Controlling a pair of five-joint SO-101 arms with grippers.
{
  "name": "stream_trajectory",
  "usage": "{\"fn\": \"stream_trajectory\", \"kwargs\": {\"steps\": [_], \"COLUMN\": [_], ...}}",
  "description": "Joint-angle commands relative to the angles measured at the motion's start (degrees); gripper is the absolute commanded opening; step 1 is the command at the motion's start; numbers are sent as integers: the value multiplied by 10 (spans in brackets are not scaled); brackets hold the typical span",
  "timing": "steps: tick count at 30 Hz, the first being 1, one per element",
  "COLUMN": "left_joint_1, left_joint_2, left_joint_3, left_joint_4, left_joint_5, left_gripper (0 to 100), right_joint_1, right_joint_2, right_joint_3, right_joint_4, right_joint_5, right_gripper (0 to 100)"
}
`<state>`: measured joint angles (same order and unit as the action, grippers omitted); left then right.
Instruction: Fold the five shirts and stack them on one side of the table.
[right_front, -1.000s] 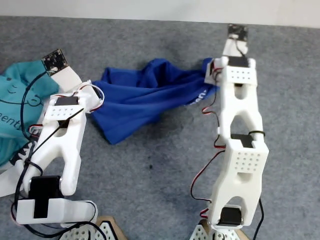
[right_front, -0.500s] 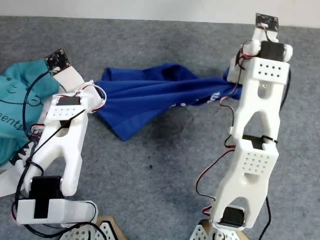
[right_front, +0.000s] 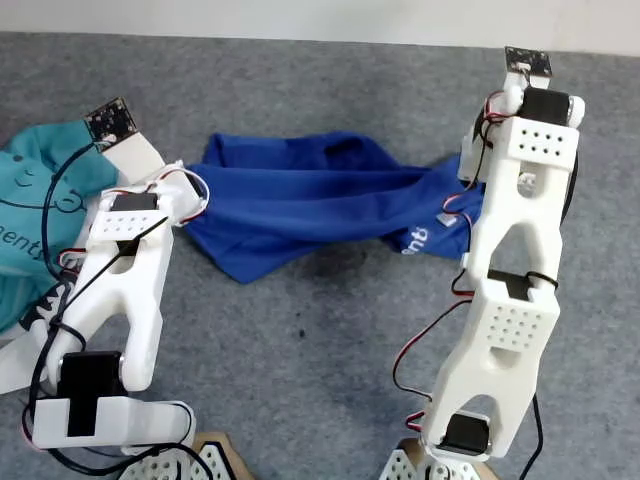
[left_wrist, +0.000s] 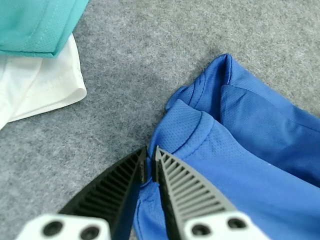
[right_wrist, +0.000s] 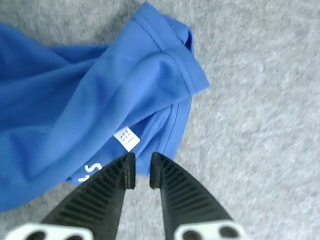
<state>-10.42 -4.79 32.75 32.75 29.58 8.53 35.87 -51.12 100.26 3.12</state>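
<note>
Layout taken from the central shirt (right_front: 300, 205), which lies spread crosswise on the table (right_front: 300, 340). The left gripper (left_wrist: 150, 161) sits at its left end with the hem between the jaws, and the right gripper (right_wrist: 142, 172) hangs over the edge of its right end. A shirt pile (right_front: 30, 220) lies to the left of the central shirt and apart from it, one shirt overlapping another, while the left arm (right_front: 125, 270) and right arm (right_front: 510, 260) stand in front of the central shirt, one before each end.
</note>
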Motion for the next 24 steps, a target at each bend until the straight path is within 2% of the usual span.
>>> {"fn": "stream_trajectory", "kwargs": {"steps": [1,6,24], "left_joint_1": [-1,-1,-1], "left_joint_2": [-1,-1,-1], "left_joint_3": [-14,-14,-14], "left_joint_4": [-9,-9,-9], "left_joint_5": [1,1,1], "left_gripper": [7,7,7], "right_joint_1": [-15,-36,-50], "right_joint_2": [-28,-23,-22], "right_joint_3": [46,101,268], "right_joint_4": [7,-17,-230], "right_joint_5": [7,6,1], "right_gripper": [73,122,123]}}
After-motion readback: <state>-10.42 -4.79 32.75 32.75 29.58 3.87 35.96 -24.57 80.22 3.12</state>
